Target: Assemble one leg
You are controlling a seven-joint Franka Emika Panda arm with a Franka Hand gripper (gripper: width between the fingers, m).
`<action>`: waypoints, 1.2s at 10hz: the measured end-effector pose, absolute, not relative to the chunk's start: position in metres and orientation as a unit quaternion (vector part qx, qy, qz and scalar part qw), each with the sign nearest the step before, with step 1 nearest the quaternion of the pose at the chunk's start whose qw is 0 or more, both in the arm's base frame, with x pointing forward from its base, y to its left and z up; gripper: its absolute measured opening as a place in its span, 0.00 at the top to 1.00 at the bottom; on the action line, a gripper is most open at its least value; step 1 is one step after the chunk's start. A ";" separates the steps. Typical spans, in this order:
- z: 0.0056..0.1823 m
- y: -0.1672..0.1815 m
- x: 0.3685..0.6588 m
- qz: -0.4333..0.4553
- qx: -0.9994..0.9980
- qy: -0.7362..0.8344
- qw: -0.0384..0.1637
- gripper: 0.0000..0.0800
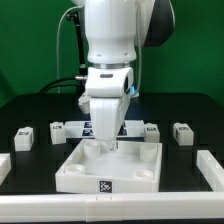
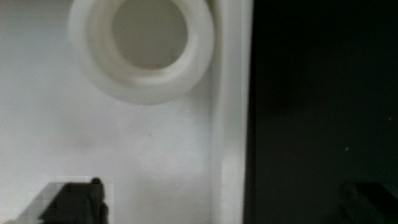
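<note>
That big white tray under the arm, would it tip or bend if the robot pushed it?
Probably neither. The tray is wide, low and lies flat on the table, so it should slide rather than tip. Its thick walls and moulded round sockets suggest stiff plastic. The smooth surface may be a little slippery.

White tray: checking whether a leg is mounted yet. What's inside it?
Inside the tray only bare floor and four round sockets show; the legs lie outside. The tool hides part of its back.
</note>
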State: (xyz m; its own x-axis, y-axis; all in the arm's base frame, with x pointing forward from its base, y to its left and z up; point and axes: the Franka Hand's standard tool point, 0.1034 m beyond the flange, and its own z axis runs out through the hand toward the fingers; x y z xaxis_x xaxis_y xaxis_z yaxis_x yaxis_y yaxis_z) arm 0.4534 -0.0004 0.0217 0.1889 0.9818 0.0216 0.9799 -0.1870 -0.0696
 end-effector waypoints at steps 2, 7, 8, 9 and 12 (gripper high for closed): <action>0.018 0.001 0.453 0.014 -0.770 -0.637 0.035 0.19; 0.018 -0.001 0.454 0.018 -0.775 -0.630 0.039 0.55; 0.018 -0.001 0.454 0.018 -0.775 -0.630 0.039 0.73; 0.017 -0.001 0.454 0.018 -0.775 -0.630 0.039 0.89; 0.018 -0.001 0.454 0.018 -0.775 -0.630 0.038 0.93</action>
State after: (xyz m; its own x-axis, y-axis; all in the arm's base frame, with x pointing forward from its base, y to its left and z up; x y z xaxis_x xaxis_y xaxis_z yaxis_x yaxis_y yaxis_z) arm 0.4538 -0.0008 0.0175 0.2053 0.9785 0.0209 0.9757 -0.2030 -0.0821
